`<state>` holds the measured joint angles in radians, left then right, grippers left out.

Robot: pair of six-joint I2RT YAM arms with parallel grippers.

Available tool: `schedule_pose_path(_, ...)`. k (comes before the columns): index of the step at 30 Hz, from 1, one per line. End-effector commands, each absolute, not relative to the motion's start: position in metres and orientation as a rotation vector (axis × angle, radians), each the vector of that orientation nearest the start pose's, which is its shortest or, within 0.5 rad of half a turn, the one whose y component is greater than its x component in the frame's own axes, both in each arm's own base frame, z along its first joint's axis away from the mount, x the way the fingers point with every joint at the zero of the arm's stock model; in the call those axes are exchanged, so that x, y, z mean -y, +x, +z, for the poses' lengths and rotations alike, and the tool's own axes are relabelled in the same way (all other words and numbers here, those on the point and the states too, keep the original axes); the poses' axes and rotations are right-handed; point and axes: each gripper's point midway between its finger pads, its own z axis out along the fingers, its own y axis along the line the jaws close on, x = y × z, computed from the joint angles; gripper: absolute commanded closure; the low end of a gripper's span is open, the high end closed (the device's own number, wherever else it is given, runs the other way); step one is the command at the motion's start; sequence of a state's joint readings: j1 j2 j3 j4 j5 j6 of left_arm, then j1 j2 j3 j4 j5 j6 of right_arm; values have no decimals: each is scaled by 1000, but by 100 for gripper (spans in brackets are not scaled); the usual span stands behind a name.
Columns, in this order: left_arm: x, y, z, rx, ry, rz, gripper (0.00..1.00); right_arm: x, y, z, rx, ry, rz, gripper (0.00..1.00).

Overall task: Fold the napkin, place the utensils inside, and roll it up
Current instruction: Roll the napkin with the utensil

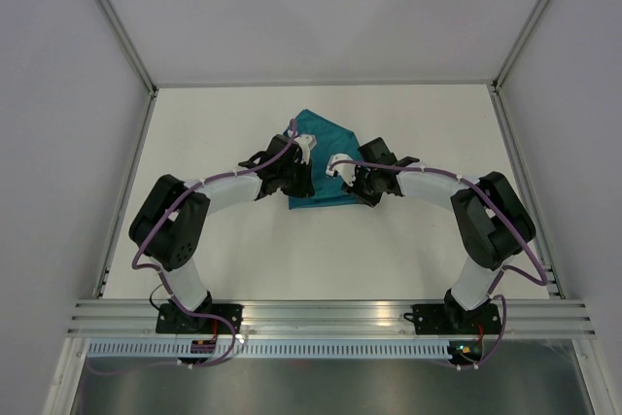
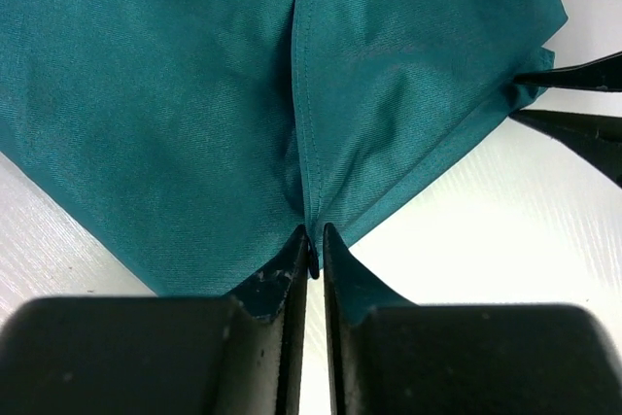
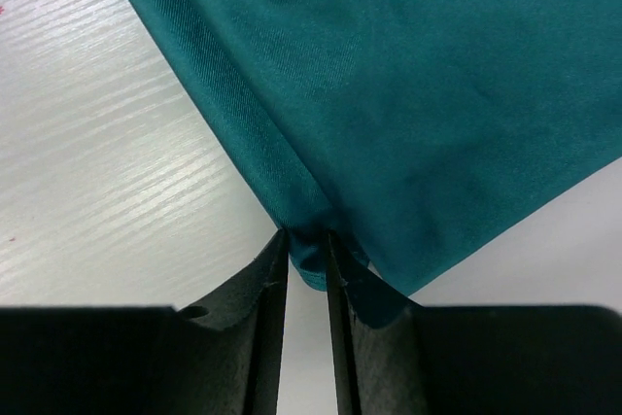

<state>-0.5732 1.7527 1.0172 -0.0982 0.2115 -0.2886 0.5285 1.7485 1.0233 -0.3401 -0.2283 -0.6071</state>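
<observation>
The teal napkin lies rumpled in the middle of the white table, with both arms reaching in over it. My left gripper is shut on a thin hemmed fold of the napkin, pinched right at the tips. My right gripper is part open around a bunched corner of the napkin, which fills the gap between its tips. In the left wrist view the right gripper's fingers show at the right edge, part open around that corner. The utensils are out of view.
Grey walls with metal posts close the table at the back and sides. An aluminium rail carrying both arm bases runs along the near edge. Bare white tabletop shows around the cloth.
</observation>
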Motion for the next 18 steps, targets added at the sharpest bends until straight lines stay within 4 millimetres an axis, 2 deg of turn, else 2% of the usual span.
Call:
schedule_pose_path(1,277,342,72,-2369,419,-682,86,-211,341,39,-2105,-1417,202,73)
schedule_pose_path(4,277,339,72,-2371,427,-685,87,-214,341,43,-2100,-1412,214,73)
schedule_pose_path(7,277,337,74,-2360,437,-692,84,-218,335,50,-2082,-1423,268,68)
schedule_pose_path(11,276,341,85,-2319,426,-693,70,-225,332,68,-2032,-1441,313,64)
schedule_pose_path(14,274,346,96,-2289,399,-696,64,-228,330,79,-1984,-1467,332,57)
schedule_pose_path(18,271,351,109,-2257,370,-693,60,-233,323,82,-1940,-1525,383,49)
